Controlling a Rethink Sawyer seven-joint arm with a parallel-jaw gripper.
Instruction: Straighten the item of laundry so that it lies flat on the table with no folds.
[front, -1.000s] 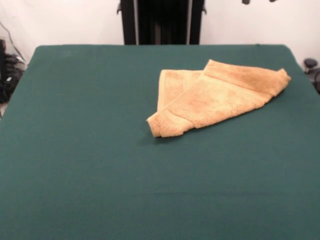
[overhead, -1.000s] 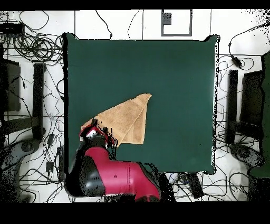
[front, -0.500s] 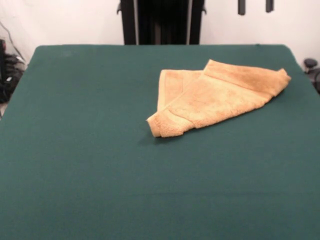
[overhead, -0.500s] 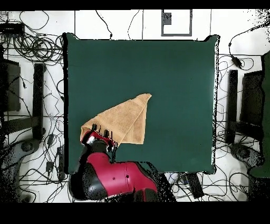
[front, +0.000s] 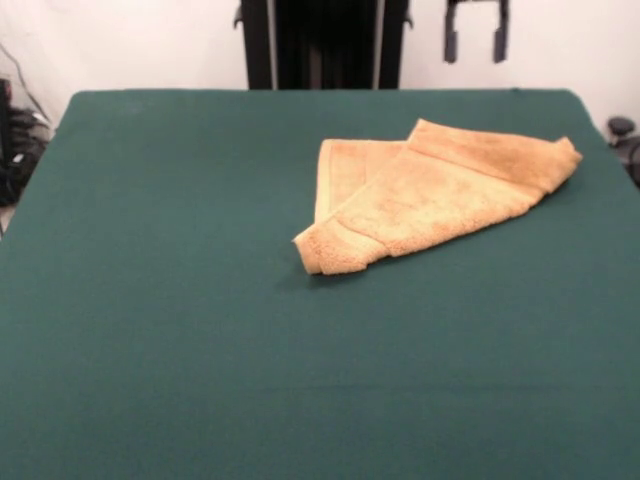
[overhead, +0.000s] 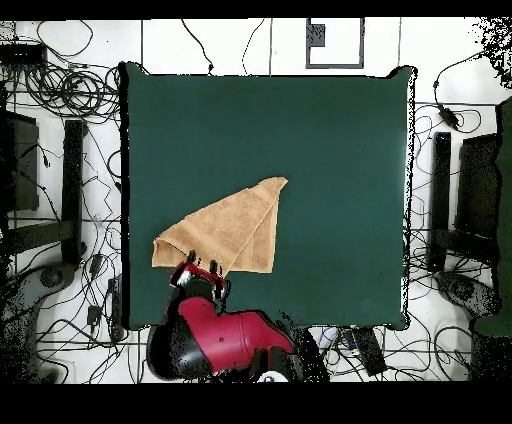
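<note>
Two parted jaws (front: 475, 45) high above folded towel (front: 430, 195).

Room and surroundings, as seen.

Wall (front: 150, 40): plain white, behind the far side of the scene in the front view; evenly lit, no strong shadows.

Dark upright column (front: 322, 44): black, with vertical panels, standing against the wall at centre.

Floor (overhead: 250, 45): pale, marked by dark straight lines, visible on all sides in the overhead view.

Cables (overhead: 55, 75): black, in dense tangles, thickest at the left; more loop along the right side (overhead: 450, 110).

Dark equipment racks (overhead: 72, 190): long black units flanking left and right (overhead: 440, 200).

Grey framed square (overhead: 334, 42): lying on the floor at the top edge.

Dark gear (front: 15, 140): cluttered at the front view's left margin.
</note>
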